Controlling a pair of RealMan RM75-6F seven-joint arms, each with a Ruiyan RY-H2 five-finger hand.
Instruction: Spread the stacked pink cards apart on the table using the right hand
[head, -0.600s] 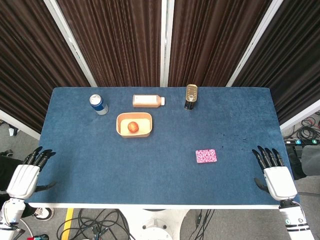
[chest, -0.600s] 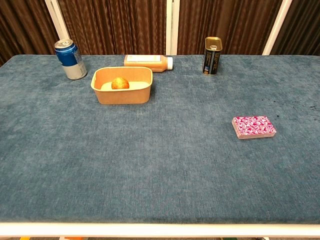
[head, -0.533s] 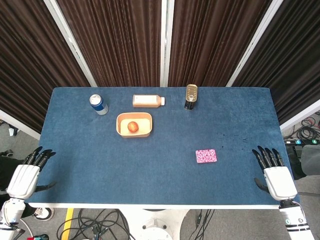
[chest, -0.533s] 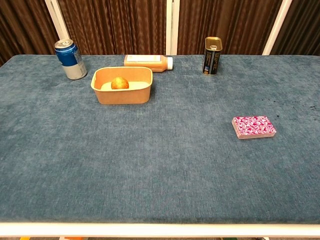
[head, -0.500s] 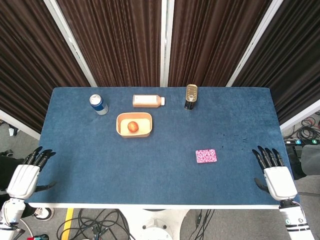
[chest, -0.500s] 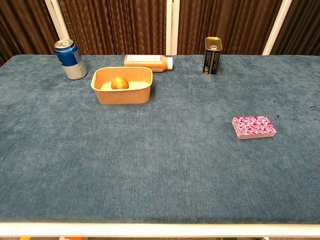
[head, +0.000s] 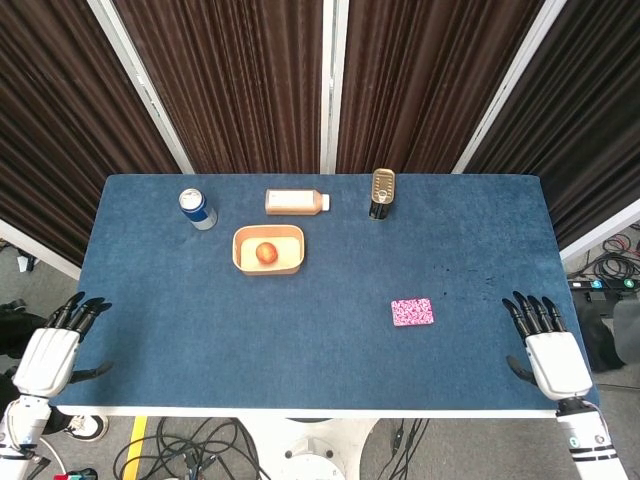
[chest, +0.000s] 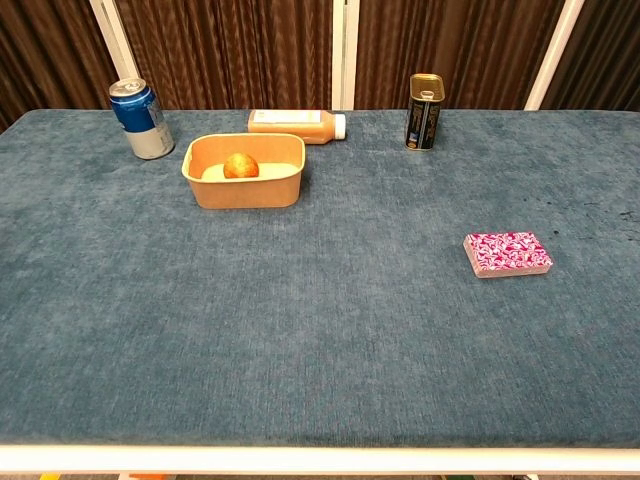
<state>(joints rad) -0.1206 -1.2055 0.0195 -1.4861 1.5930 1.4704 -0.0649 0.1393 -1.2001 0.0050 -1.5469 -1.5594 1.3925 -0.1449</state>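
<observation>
The pink card stack (head: 412, 312) sat squared-up right of the table's (head: 200, 340) middle, handy for the empty, fingers-apart right hand (head: 546, 352).

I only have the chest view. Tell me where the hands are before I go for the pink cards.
Observer: The right hand hovers over the table's front right corner, level with the cards, holding nothing.
Operator: Report the left hand.
Observer: The left hand is off the table's left edge, near the front corner, fingers apart.
Operator: Check the path from the right hand to the cards.
Observer: Only bare blue cloth lies between them.
</observation>
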